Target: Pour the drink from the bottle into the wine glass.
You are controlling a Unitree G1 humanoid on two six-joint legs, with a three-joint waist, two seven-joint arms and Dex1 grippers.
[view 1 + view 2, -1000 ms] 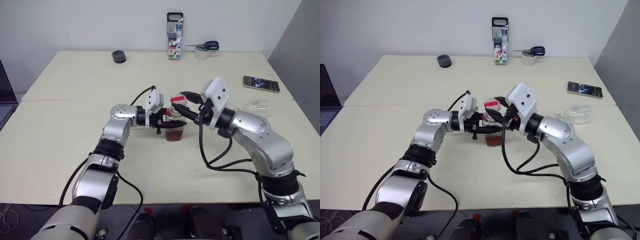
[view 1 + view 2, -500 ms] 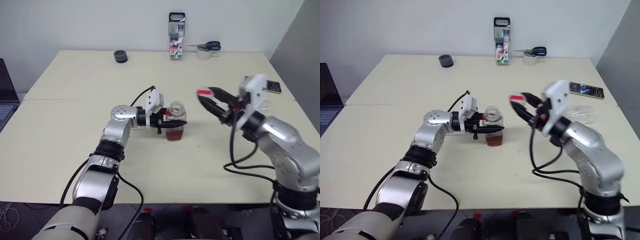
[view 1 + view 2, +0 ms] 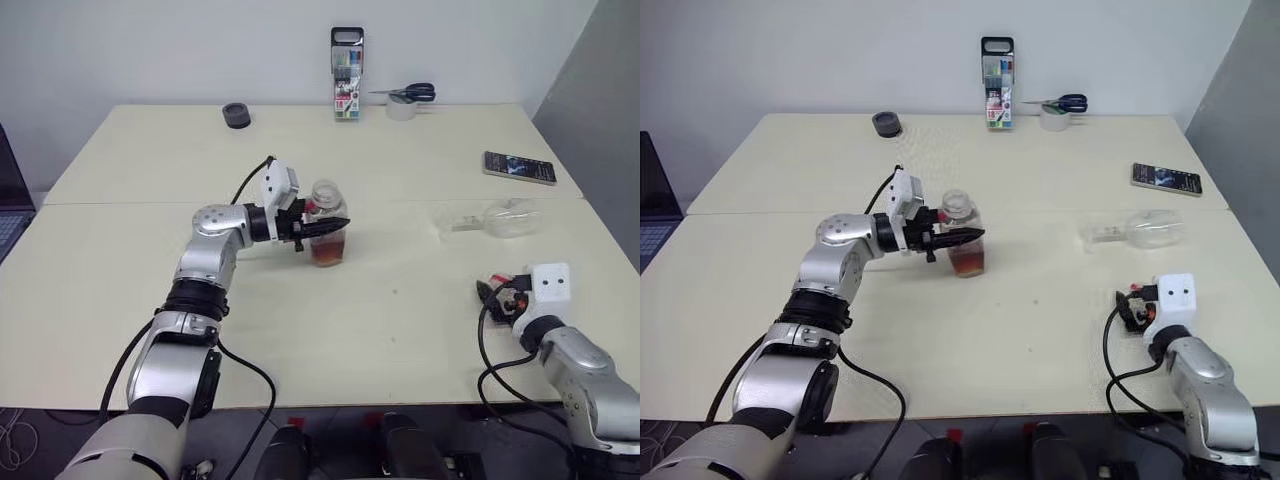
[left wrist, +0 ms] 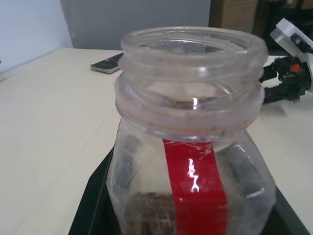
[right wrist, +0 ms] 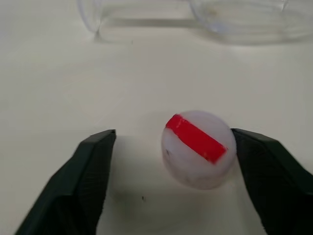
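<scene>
Amber-red drink (image 3: 327,255) sat low in the uncapped bottle (image 3: 326,222), which was held over the middle of the cream table (image 3: 400,330) with the left gripper (image 3: 322,228) clamped around its body. At the near right edge, the right gripper (image 5: 171,181) rested over the table with its jaws spread wide; the white cap (image 5: 198,148), crossed by a red strip, lay between them on the tabletop, one finger just beside it, with no grip on it. The wine glass (image 3: 490,219) lay on its side to the far right, well apart from the bottle, with a phone (image 3: 519,167) beyond it. Judging by this, the cap had been set down and pouring had not begun. The next move seemingly called for the free right gripper to stand the glass upright before the bottle could be tipped over it.
</scene>
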